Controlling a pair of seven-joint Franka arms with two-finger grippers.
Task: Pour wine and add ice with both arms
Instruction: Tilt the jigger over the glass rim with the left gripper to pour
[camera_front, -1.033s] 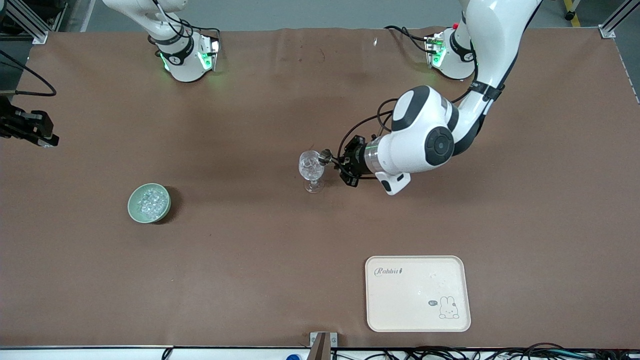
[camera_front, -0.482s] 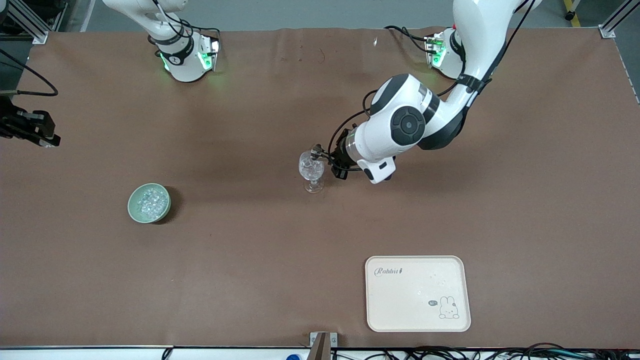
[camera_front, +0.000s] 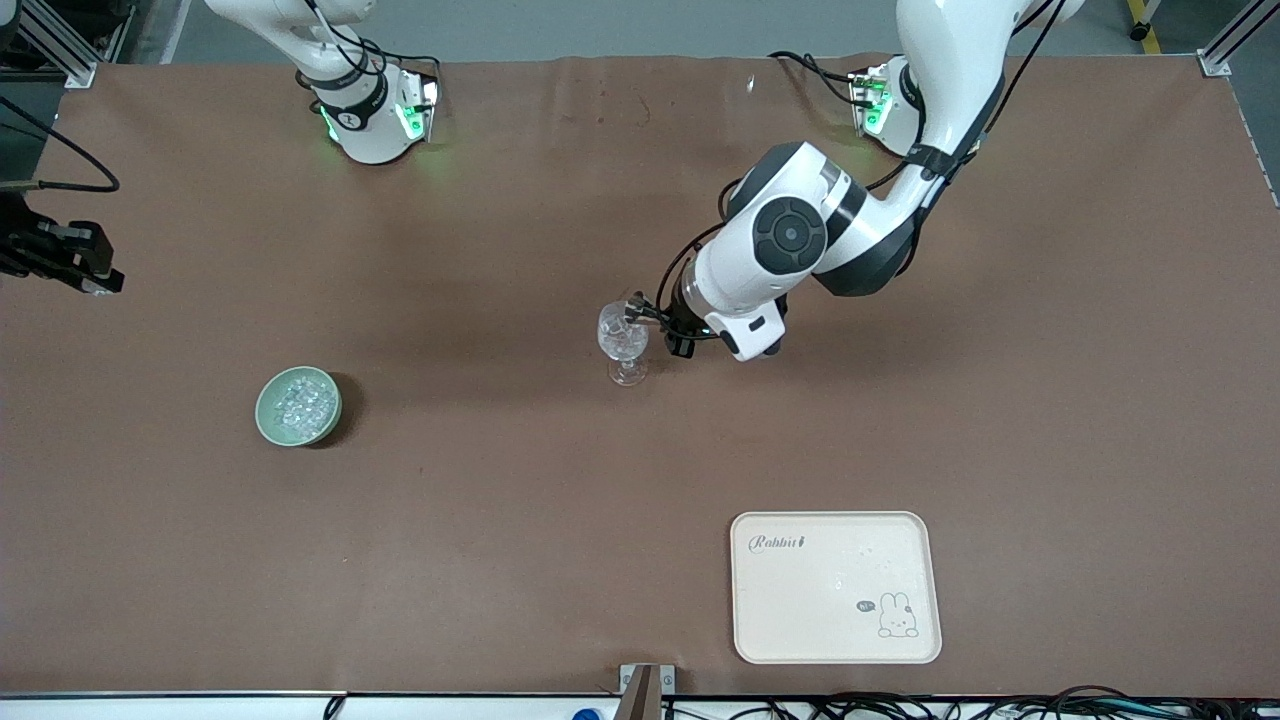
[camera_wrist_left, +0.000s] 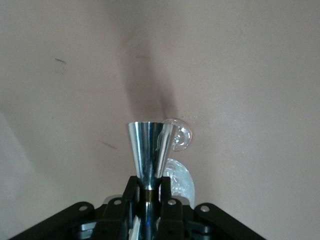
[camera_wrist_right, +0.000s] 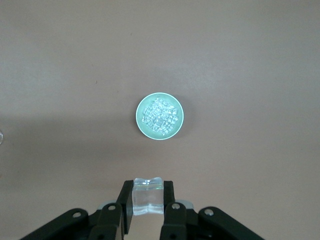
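A clear stemmed wine glass (camera_front: 622, 338) stands mid-table; it also shows in the left wrist view (camera_wrist_left: 181, 181). My left gripper (camera_front: 655, 320) is shut on the stem of a silver metal jigger (camera_front: 631, 304), held tilted at the glass's rim. In the left wrist view the jigger (camera_wrist_left: 150, 147) sticks out from the gripper (camera_wrist_left: 150, 186). A pale green bowl (camera_front: 298, 405) of ice (camera_front: 303, 403) sits toward the right arm's end. My right gripper (camera_wrist_right: 148, 197) is shut on one clear ice cube (camera_wrist_right: 148, 199), high over the table beside the bowl (camera_wrist_right: 142, 126). It shows at the front view's edge (camera_front: 98, 282).
A cream tray (camera_front: 836, 588) with a rabbit drawing lies near the front edge, toward the left arm's end. The brown mat (camera_front: 480, 500) covers the whole table. The two arm bases (camera_front: 372, 115) stand along the back edge.
My left arm has swung its wrist round and carried the jigger a little farther over the glass's rim. The right gripper has hardly moved.
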